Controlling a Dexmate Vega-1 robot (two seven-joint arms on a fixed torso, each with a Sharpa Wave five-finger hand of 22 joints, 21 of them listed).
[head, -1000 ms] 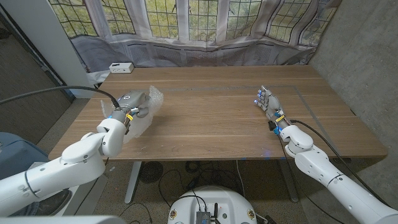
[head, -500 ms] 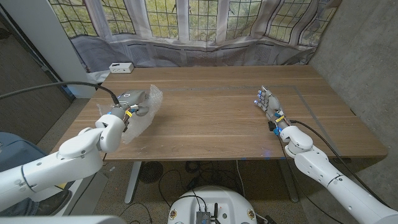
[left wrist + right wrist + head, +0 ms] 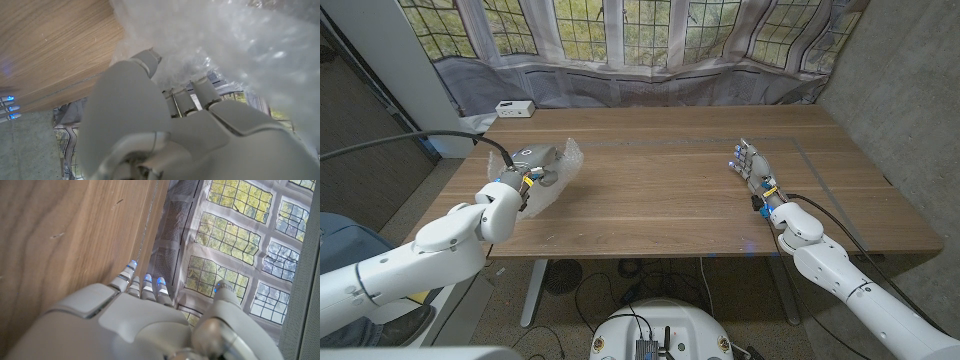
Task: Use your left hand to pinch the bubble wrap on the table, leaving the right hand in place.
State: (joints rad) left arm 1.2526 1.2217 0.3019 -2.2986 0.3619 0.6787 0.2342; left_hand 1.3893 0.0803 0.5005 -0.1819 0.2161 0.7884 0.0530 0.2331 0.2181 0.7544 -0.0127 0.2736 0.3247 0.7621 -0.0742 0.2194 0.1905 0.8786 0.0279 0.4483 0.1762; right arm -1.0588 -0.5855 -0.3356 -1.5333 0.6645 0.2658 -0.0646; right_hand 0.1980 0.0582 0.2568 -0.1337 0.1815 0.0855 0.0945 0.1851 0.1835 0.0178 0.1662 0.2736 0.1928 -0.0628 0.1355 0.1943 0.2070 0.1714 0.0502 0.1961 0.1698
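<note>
A sheet of clear bubble wrap (image 3: 558, 172) is held crumpled in my left hand above the left part of the wooden table (image 3: 650, 180). My left hand (image 3: 530, 166) has its fingers closed into the plastic; in the left wrist view the fingers (image 3: 180, 97) dig into the bubble wrap (image 3: 240, 45), which bunches around them. My right hand (image 3: 750, 166) hovers on its edge above the right side of the table, fingers straight and together, holding nothing. In the right wrist view the right hand (image 3: 145, 315) points along the table toward the window.
A small white box (image 3: 514, 108) sits at the far left corner of the table. A window with a draped curtain (image 3: 650, 75) runs behind the far edge. A grey wall (image 3: 910, 90) stands to the right.
My left hand has stayed in place, still holding the bubble wrap. The right hand has stayed still.
</note>
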